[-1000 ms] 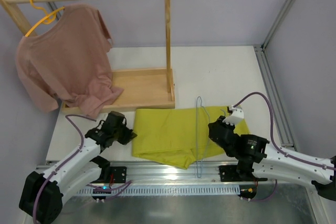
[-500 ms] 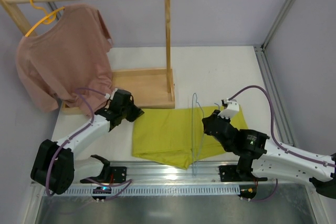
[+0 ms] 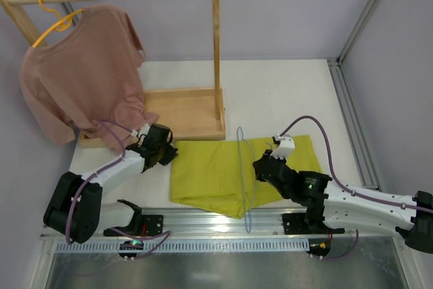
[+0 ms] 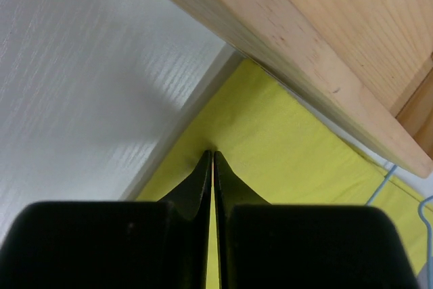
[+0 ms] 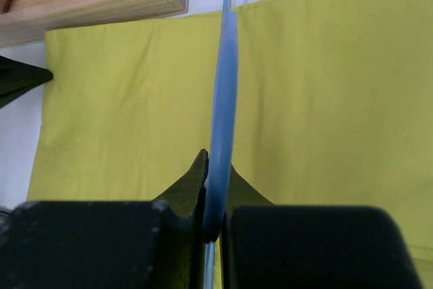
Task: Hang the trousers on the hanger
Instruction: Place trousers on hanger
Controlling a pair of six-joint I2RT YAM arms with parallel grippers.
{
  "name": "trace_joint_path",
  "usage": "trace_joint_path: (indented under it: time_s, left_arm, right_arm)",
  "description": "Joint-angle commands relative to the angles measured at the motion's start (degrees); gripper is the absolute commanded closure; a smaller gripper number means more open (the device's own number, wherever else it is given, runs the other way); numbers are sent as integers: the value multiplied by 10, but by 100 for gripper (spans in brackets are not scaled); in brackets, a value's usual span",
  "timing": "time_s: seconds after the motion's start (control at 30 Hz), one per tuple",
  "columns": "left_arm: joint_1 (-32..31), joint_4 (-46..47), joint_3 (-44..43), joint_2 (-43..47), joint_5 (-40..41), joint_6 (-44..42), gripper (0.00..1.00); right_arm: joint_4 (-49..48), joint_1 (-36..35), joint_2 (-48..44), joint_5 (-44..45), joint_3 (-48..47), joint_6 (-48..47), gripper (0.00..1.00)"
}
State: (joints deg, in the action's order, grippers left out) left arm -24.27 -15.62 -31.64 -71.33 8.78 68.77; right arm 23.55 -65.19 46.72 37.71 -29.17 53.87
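Two hazards, likely: right jaws clamped on the thin blue hanger (image 3: 241,167) above the trousers (image 3: 206,167) lying flat on the table (image 3: 284,93), prone to twisting or slipping; left jaws shut empty at the cloth's corner by the wooden rack (image 3: 183,109), apt to miss the edge.

The top camera looks steeply down over the whole worktop (image 3: 284,93) from its near edge. Both wrist cameras sit low and close, sharing the trousers (image 5: 325,86) and wooden base (image 4: 352,38).
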Motion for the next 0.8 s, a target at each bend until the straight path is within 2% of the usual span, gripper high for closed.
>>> trace_joint_path:
  time_s: [0.0,0.17,0.33,0.37,0.4,0.43,0.5,0.53,0.63,0.77]
  left_arm:
    - [3,-11,-6,-35,36,-6,100]
    - [3,-154,-50,-50,88,20,100]
    - [3,-144,-47,12,83,9,100]
    - [3,-135,-54,18,68,-5,96]
    - [3,-139,-63,21,63,-17,87]
    - [3,-149,-76,14,57,-34,70]
    - [3,-188,-114,-3,49,-57,58]
    - [3,-204,-121,-18,48,-61,45]
    - [3,-221,-113,-15,39,-68,36]
    - [3,-182,-49,23,25,-52,28]
  right_arm:
    - [-15,-1,-25,-7,17,18,96]
    - [28,-2,-25,11,3,8,96]
    - [33,-2,-27,17,-6,10,96]
    - [34,-2,-24,19,-10,10,96]
    - [35,-2,-22,22,-14,8,96]
    - [38,-2,-18,29,-18,7,96]
    - [51,-1,-1,36,-33,7,96]
    - [54,-2,6,39,-38,7,96]
    - [76,-1,23,53,-55,14,96]
    - [99,0,29,73,-67,13,96]
